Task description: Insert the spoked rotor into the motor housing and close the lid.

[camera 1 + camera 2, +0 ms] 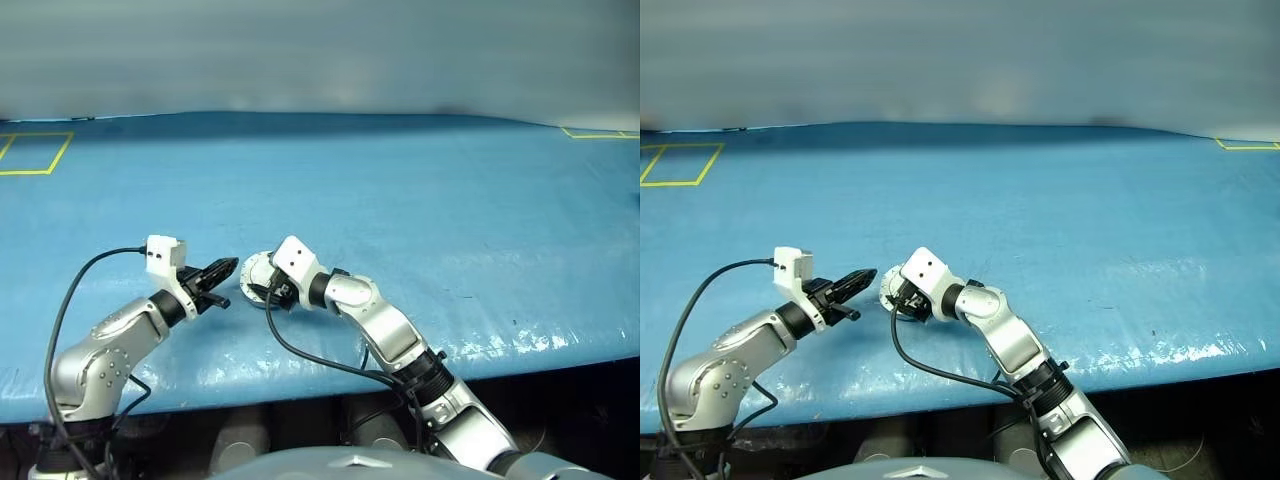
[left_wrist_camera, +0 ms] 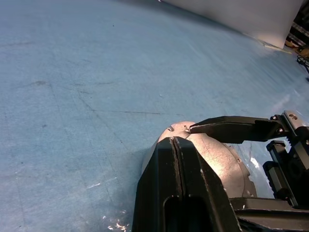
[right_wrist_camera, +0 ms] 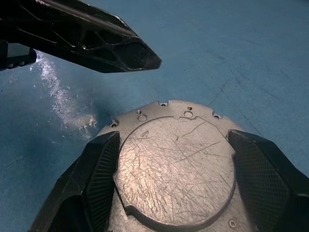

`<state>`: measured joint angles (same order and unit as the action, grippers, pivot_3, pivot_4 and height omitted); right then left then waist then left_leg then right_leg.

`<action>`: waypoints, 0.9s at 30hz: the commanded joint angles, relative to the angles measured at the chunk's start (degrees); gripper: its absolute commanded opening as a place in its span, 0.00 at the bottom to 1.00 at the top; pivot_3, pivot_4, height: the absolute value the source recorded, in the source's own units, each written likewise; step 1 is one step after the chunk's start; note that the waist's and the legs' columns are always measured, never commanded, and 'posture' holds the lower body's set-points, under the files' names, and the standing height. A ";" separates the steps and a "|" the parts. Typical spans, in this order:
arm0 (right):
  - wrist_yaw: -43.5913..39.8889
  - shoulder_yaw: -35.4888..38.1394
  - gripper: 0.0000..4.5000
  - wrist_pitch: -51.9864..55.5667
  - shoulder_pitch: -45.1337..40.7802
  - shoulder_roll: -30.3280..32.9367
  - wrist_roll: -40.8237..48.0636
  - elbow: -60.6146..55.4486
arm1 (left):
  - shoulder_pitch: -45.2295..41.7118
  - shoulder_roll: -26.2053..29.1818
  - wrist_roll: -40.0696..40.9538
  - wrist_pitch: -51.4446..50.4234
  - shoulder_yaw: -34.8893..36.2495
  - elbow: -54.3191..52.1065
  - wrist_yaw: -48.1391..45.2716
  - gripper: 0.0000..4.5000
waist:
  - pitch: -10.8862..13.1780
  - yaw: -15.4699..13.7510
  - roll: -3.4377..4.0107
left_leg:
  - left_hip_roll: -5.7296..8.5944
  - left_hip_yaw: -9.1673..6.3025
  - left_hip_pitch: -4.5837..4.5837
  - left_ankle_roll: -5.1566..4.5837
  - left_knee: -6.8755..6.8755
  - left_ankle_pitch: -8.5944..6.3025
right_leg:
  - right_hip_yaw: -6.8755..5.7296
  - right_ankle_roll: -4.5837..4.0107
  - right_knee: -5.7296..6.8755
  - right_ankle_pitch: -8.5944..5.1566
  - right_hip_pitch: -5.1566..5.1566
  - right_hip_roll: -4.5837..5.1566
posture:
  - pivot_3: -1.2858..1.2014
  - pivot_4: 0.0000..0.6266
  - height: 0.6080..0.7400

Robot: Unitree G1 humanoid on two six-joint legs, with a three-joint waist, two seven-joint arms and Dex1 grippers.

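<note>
**Metal disc clamped on edge, left tip closing in**

My right gripper [image 3: 171, 188] has its two fingers spread wide around a round grey metal part, one pad on each side of the rim, so I read it as gripping that part. The face toward the wrist camera is plain, scratched and flat, with small screw holes along the edge, which makes me think it is the lid [image 3: 176, 164], outer side showing. It sits low over the blue table [image 1: 420, 200], just in front of me. I cannot tell whether the cup with the windings is behind it, nor where the black wheel is.

My left gripper [image 1: 222, 271] is pinched fully shut on nothing, its tip just beside the disc.

The piece looks stiff, solid and fairly heavy for its size. Bare metal is slick against the pads, so I judge the rim the right place to hold, squarely across the widest part, or it may twist out.
</note>
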<state>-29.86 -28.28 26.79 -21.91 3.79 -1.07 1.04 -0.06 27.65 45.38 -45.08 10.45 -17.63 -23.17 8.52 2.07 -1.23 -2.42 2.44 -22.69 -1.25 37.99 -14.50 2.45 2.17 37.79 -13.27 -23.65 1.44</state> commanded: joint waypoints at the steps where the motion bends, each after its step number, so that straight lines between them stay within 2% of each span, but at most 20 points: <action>1: 0.74 0.47 0.72 1.84 0.79 0.75 -0.95 1.14 | -2.34 1.38 -1.99 -0.76 -1.70 2.40 -2.35 0.00 | 0.00 -0.03 0.00 | 0.00 0.00 0.00 0.00 0.00 0.00 | 0.00 0.00 0.00 0.00 0.00 0.00 | 0.52 0.24 1.00; 13: 1.28 0.49 0.72 2.56 1.94 1.03 -1.04 -0.09 | -4.78 2.69 -10.51 3.39 -8.18 5.83 -9.79 0.00 | 0.00 -0.57 0.00 | 0.05 -0.01 0.00 0.01 -0.03 0.00 | 0.01 -0.01 -0.02 0.00 -0.01 0.10 | 0.52 0.24 1.00; 21: 1.52 0.15 0.72 2.96 2.38 1.07 -0.93 -0.58 | -5.28 1.33 -11.54 5.11 -4.43 3.24 -7.82 0.00 | 0.00 -0.75 0.00 | 0.06 -0.01 -0.01 0.01 -0.06 0.00 | -0.01 -0.01 -0.04 -0.01 -0.03 0.15 | 0.52 0.24 1.00; 27: 1.37 -0.35 0.72 2.74 1.92 0.70 -1.00 0.01 | -5.62 -0.17 -11.42 5.87 -4.63 2.60 -8.08 0.00 | 0.00 -0.55 -0.01 | 0.05 -0.01 -0.02 0.01 -0.06 0.00 | -0.01 0.00 -0.05 -0.01 -0.02 0.14 | 0.52 0.24 1.00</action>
<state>-28.61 -28.14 28.02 -20.74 3.98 -1.12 -0.77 -5.05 27.58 33.84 -40.54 5.60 -12.52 -30.94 8.52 1.52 -1.23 -2.37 2.44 -22.71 -1.24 37.91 -14.50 2.45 2.17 37.74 -13.29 -23.68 1.58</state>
